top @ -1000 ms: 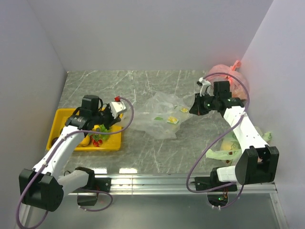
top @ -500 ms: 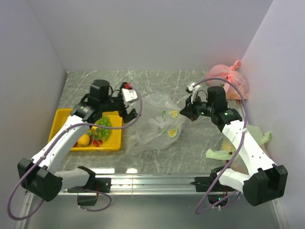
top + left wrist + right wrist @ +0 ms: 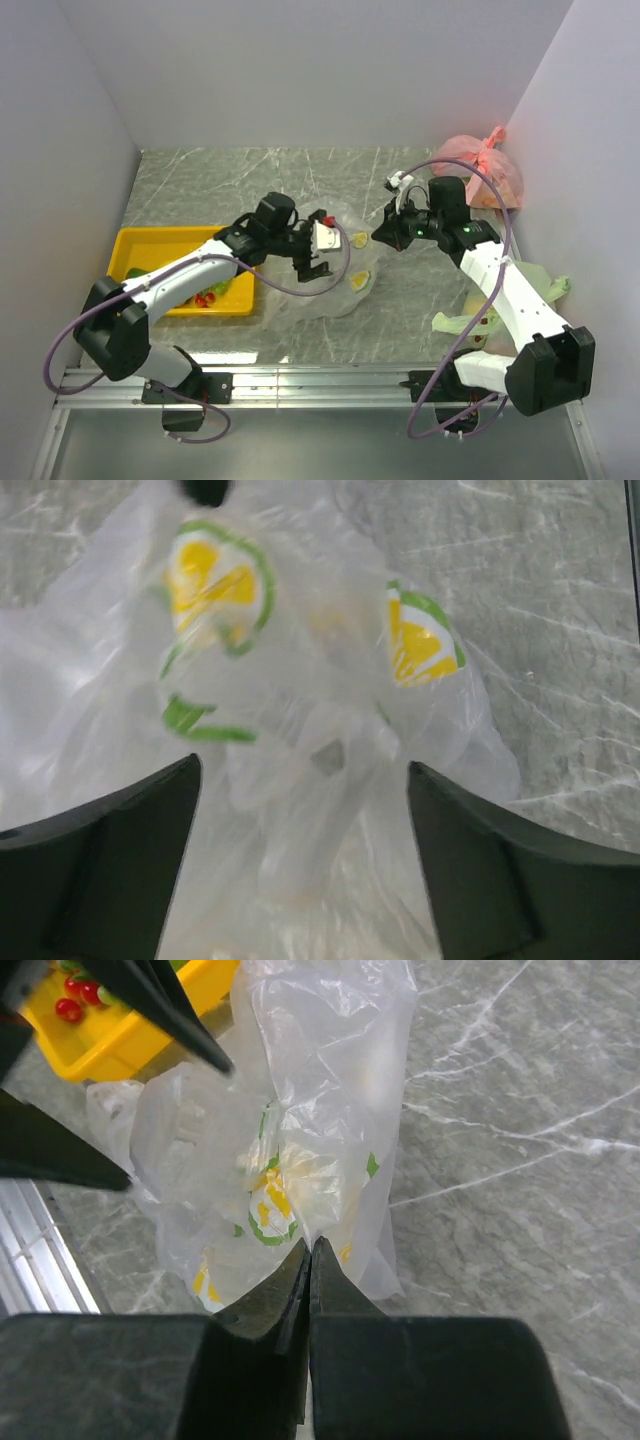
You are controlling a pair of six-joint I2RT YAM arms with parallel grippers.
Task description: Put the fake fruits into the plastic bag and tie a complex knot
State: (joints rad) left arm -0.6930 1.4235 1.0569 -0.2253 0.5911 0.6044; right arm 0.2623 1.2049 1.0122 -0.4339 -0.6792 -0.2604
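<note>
The plastic bag [image 3: 335, 275], clear film with lemon-slice prints, lies crumpled in the middle of the table. My left gripper [image 3: 322, 262] hovers over it, open. In the left wrist view the bag [image 3: 300, 680] fills the gap between the two fingers of the left gripper [image 3: 303, 765]; a faint orange tint shows through the film low down, and I cannot tell what it is. My right gripper [image 3: 310, 1245] is shut on a fold of the bag [image 3: 300, 1110] and holds that edge up. Red berries [image 3: 205, 297] and green grapes [image 3: 220, 287] lie in the yellow tray [image 3: 140, 250].
A pink knotted bag [image 3: 480, 175] sits at the back right by the wall. Pale green bags [image 3: 500, 310] lie near the right arm's base. Walls close in both sides and the back. A metal rail [image 3: 320, 378] runs along the near edge.
My left arm swung from the yellow tray rightward to above the bag, and its gripper went from shut to open. My right gripper shifted slightly left, still pinching the bag.
</note>
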